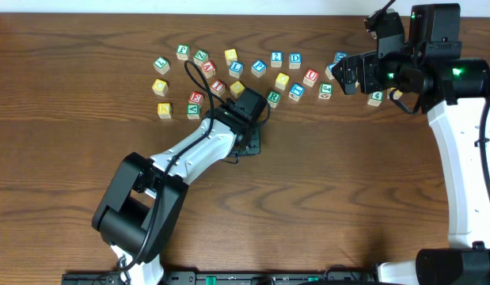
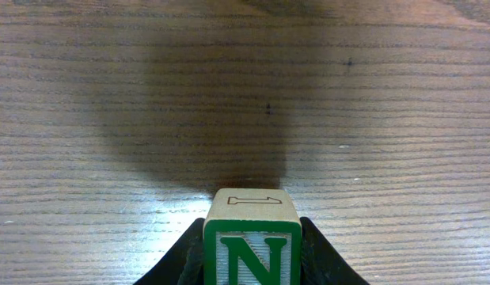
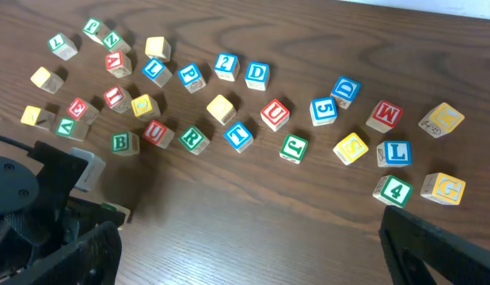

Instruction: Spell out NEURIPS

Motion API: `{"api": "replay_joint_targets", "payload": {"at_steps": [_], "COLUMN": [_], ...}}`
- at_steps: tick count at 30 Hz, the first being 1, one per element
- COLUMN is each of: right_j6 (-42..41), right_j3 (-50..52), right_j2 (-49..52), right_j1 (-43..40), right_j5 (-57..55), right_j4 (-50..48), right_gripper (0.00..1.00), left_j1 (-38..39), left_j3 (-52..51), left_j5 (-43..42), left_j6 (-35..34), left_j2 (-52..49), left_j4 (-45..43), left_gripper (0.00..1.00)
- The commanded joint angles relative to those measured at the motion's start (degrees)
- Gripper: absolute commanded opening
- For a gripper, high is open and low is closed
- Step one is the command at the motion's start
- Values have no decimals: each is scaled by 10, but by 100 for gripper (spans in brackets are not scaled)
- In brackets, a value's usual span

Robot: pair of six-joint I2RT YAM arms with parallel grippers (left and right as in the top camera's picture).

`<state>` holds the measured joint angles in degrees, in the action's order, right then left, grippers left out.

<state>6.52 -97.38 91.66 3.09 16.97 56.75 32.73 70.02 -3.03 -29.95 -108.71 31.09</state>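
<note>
Left gripper (image 2: 252, 265) clamped on N block (image 2: 251, 207), between pile (image 1: 237, 67) and front edge of bench (image 1: 347, 198), probably to start the row. Right gripper (image 1: 345, 74) jaws apart, empty, over the pile's right end.

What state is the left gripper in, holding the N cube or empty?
Shut on it: the left gripper has dark fingers pressed against both sides of the green N cube.

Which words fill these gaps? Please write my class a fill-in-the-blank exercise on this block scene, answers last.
1. The left gripper is shut on a cube whose front shows a green ____.
2. The right gripper hovers over the table, and its jaws stand ____.
3. In the right wrist view, the blue 2 cube has a right-hand neighbour showing a blue ____.
Missing words: N; open; D.
</note>
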Motion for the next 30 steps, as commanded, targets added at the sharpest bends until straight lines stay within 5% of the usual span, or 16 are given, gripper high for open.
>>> {"api": "replay_joint_targets", "payload": {"at_steps": [1,30], "right_j6": [4,4], "right_j3": [-11,-11], "right_j2": [0,0], "right_j1": [0,0], "right_j5": [5,5], "right_j4": [0,0], "right_gripper": [99,99], "left_j1": [1,1], "left_j3": [-4,-4], "left_j5": [9,9], "left_j6": [7,7], "left_j2": [-7,-26], "left_j4": [-1,-21], "left_gripper": [21,30]}}
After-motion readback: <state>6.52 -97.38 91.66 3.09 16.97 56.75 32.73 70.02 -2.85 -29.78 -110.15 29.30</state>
